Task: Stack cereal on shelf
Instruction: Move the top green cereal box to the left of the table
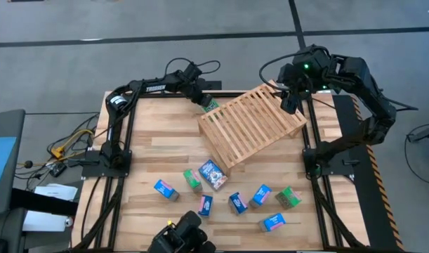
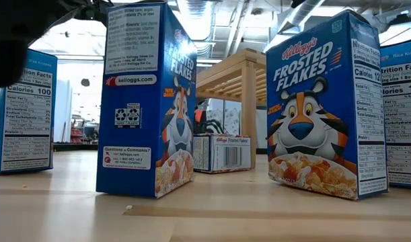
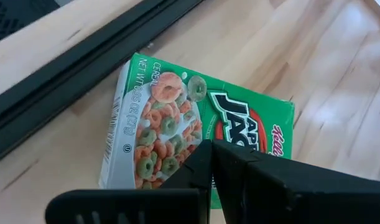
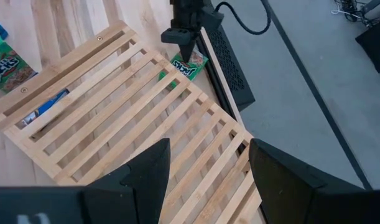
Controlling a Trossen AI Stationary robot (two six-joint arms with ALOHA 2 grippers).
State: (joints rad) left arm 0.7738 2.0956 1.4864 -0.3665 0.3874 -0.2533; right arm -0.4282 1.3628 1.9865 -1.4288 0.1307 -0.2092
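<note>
A green cereal box [image 1: 210, 107] lies flat on the table at the far left corner of the light-wood slatted shelf [image 1: 251, 124]. My left gripper [image 1: 206, 100] stands over it, shut; it also shows in the left wrist view [image 3: 211, 148] and the right wrist view [image 4: 187, 53]. My right gripper [image 4: 208, 158] is open and hovers above the shelf's far right corner [image 1: 291, 98], touching nothing. A blue box [image 4: 46, 107] lies just outside the shelf's near left corner. Several more cereal boxes [image 1: 213, 173] stand or lie on the near half of the table. My left gripper comes from above, pointing down, with its shut fingertips [image 3: 205, 155] on the printed top face [image 3: 171, 134] of the green box [image 4: 191, 66], about the middle of that face. The box lies flat on the table. I cannot tell whether the tips press it or only touch it.
The black frame rail [image 3: 84, 59] runs close beside the green box on the far side. Blue cereal boxes [image 2: 144, 101] [image 2: 326, 101] stand upright near the table's near edge, and one [image 2: 222, 153] lies flat behind them. Another green box [image 4: 6, 65] sits beside the shelf.
</note>
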